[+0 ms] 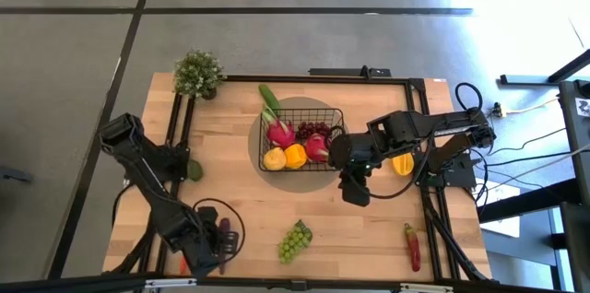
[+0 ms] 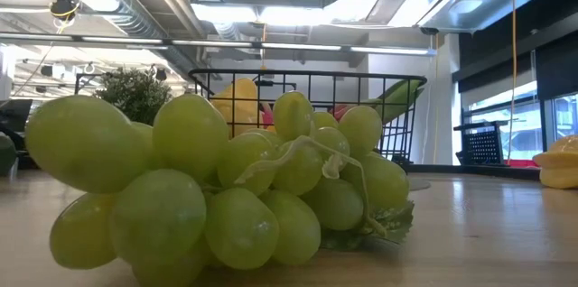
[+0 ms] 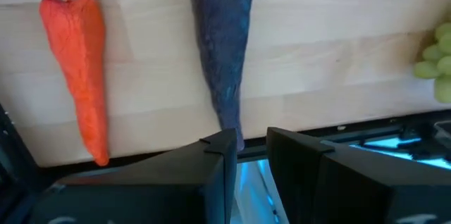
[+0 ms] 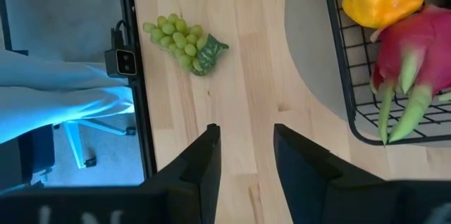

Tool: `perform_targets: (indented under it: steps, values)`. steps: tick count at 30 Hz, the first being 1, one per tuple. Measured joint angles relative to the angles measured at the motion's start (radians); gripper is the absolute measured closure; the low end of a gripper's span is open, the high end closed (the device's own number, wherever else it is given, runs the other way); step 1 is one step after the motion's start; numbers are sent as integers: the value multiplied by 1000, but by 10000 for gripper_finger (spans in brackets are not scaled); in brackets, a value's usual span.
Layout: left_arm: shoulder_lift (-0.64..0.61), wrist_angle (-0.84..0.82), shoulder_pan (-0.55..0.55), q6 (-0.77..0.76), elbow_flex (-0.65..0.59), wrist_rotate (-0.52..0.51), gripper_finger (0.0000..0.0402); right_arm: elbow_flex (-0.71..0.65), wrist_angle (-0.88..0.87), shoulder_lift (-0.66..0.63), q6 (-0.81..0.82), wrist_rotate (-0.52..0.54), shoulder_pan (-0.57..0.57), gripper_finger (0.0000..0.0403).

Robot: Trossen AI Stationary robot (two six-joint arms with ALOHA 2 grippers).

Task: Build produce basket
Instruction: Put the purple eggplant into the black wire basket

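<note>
I am a two-armed robot at a pale wooden counter (image 1: 369, 228). The landmark is a black wire-mesh basket (image 1: 300, 139), shallow and rectangular with rounded corners, sitting on a grey round mat toward the far middle of the counter. Inside it lie two pink dragon fruits (image 1: 280, 132), a dark purple grape bunch (image 1: 313, 130), a yellow lemon (image 1: 274, 158), a yellow-orange pepper (image 1: 295, 155) and a green cucumber (image 1: 268, 99) leaning over the far rim.

My right claw (image 1: 355, 189) hangs just beside the basket's near right corner, its two dark fingers (image 4: 201, 164) parted with bare wood showing between them, holding nothing.

My left claw (image 1: 205, 249) is well away from the basket, by the counter's near left edge. Its fingers (image 3: 218, 171) stand slightly apart and empty, just short of the tip of a purple eggplant (image 3: 222, 41); an orange carrot (image 3: 77, 69) lies beside that.

A green grape bunch (image 1: 294, 240) lies near the front edge, straight out from the basket. A red chili (image 1: 413, 245) lies toward the near right corner.
</note>
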Motion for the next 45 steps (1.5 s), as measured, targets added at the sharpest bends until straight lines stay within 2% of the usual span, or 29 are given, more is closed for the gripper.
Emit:
perform_targets:
  steps: [9,16,21,30,45]
  values:
    - [0,0,26,-1,0,-10,324,0,16,0,0,0,0,281]
    - [12,-5,25,-2,0,-10,257,0,24,0,1,0,0,281]
    - [89,-7,2,51,0,-21,223,0,40,0,1,0,0,281]
    - [157,3,-6,48,0,-55,218,0,53,0,0,0,0,281]
    - [207,20,-5,53,0,-34,217,0,57,0,0,0,0,281]
